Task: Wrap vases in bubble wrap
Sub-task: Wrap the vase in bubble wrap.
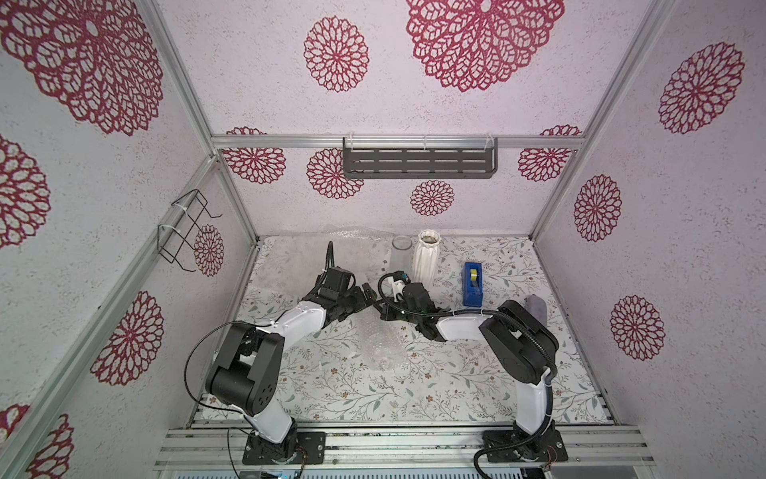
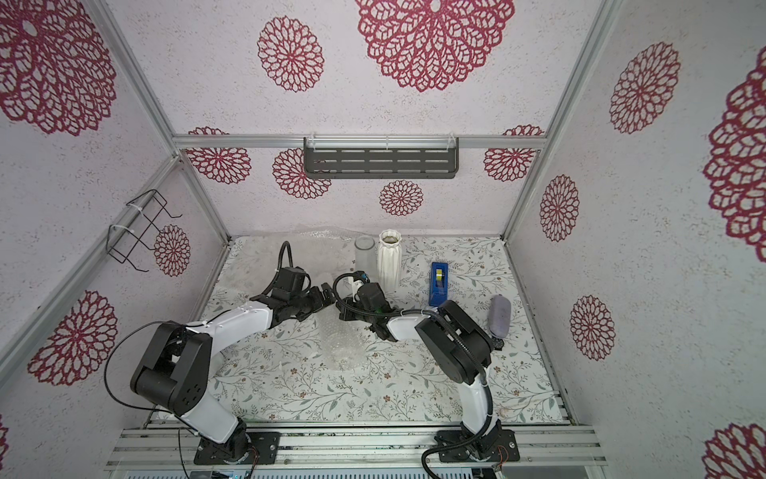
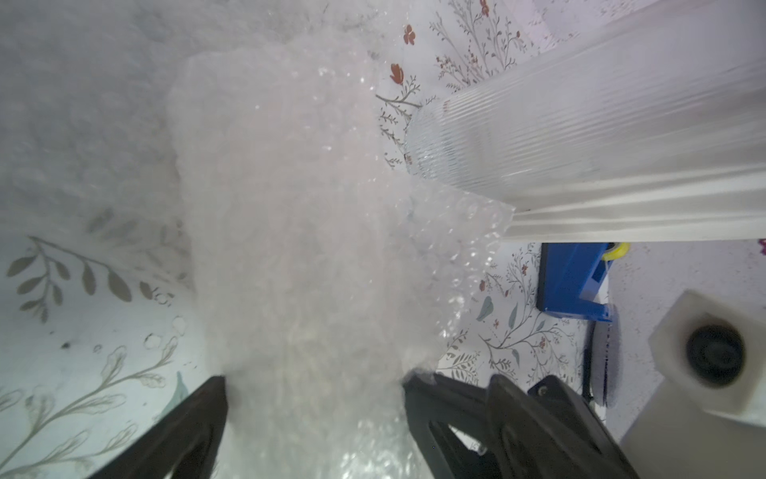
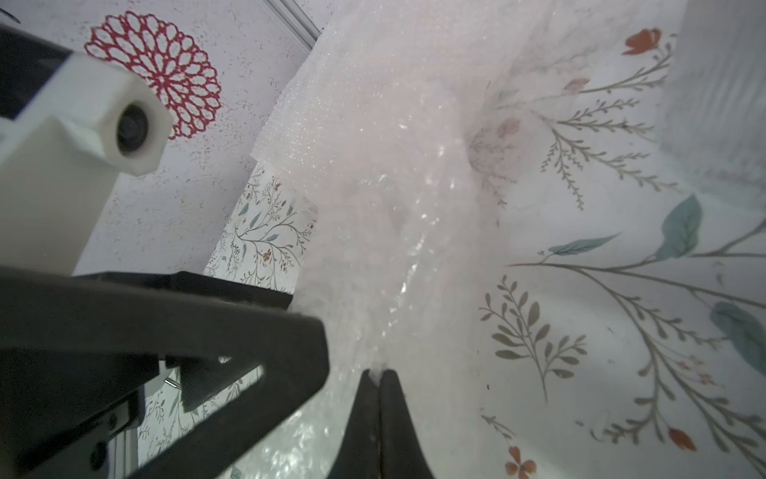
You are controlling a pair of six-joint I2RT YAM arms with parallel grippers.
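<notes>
On the floral tabletop [image 1: 414,394], bubble wrap [image 4: 373,186] is pinched by the tightly closed right gripper [image 4: 379,375] and straddled by the widely spread left gripper [image 3: 315,379].

Blue tape dispenser [image 1: 473,286] on the bench [image 1: 373,394], right of centre towards the back, standing lengthwise front to back, yellow roll [image 1: 473,273] in it. Lilac-grey oblong pad [image 2: 500,317] near the bench's right edge, well apart from the dispenser. Bench cover is a floral print. Grey slotted shelf [image 1: 418,163] on the back wall. Black wire rack [image 1: 186,232] zip-tied to the left frame rail. Walls have red medallions.
</notes>
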